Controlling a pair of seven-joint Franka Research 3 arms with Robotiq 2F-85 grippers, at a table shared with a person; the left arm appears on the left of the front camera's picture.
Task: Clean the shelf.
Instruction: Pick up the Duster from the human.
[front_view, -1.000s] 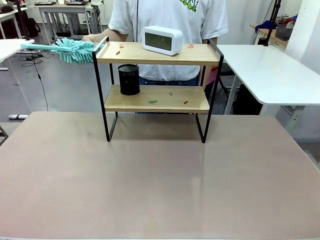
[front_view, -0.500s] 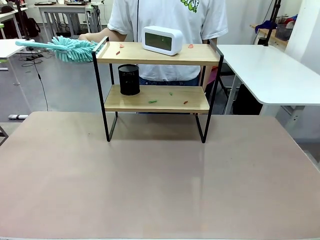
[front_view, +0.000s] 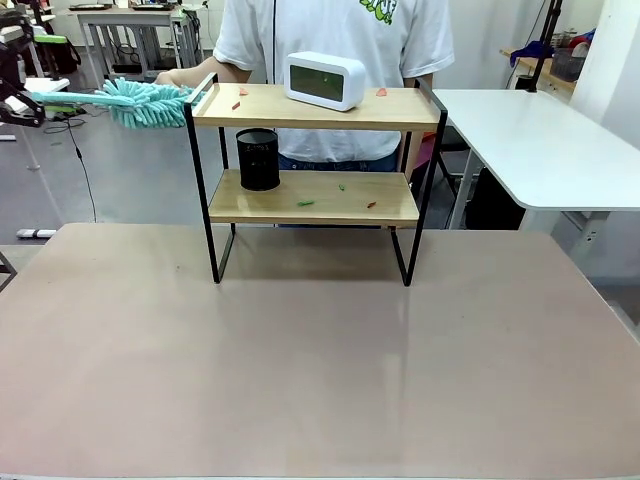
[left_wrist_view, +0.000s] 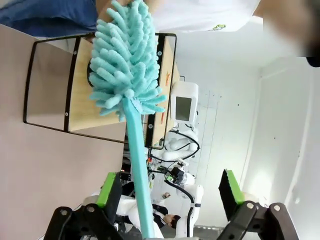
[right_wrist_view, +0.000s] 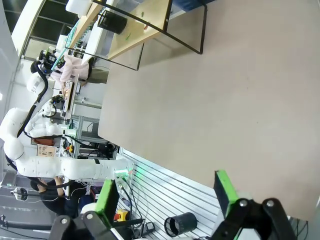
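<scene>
Handover seemed in hand. The shelf (front_view: 400, 108) stood at 12 o'clock on the table (front_view: 300, 380); at 9 o'clock of its top board a person's hand (front_view: 178, 75) held the duster (front_view: 150, 100). The left gripper (left_wrist_view: 170, 187) stood apart around the handle, and closing on it looked next; the right gripper (right_wrist_view: 167, 185) gaped empty.

The shelf (front_view: 260, 205) is light wood in a black frame, the fluffy duster (front_view: 150, 102) is bright teal. White clock (front_view: 325, 80), black mesh cup (front_view: 258, 160), and the surface (front_view: 320, 370) is pinkish beige.
</scene>
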